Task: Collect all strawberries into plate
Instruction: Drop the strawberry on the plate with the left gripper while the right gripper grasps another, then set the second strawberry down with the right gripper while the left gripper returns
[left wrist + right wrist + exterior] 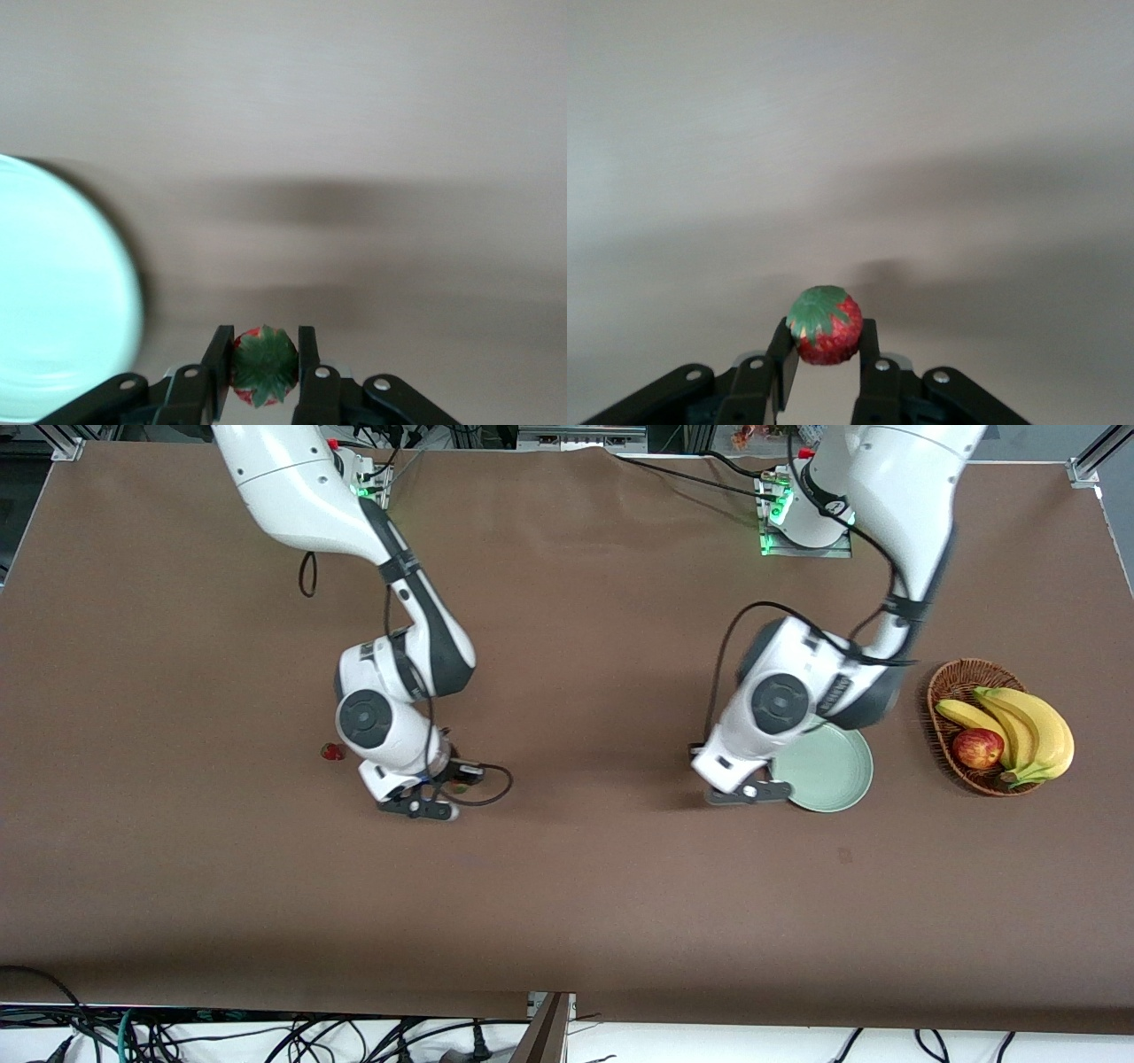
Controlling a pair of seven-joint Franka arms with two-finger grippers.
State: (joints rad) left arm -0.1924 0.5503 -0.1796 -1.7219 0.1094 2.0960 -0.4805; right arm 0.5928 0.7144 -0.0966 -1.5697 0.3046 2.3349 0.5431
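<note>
The left pincer (263, 367) is closed on a strawberry (263, 365) whose green cap faces the wrist camera, its long axis running along the fingers, and it hangs over the bench (567, 886) just beside the rim of the plate (828, 775), the left arm bent down steeply from its base. The right pincer (825, 347) grips a second strawberry (824, 325), cap turned up and tilted to one side, low over the bench toward the right arm's end. A third strawberry (332, 752) lies on the bench just beside the right arm's wrist.
</note>
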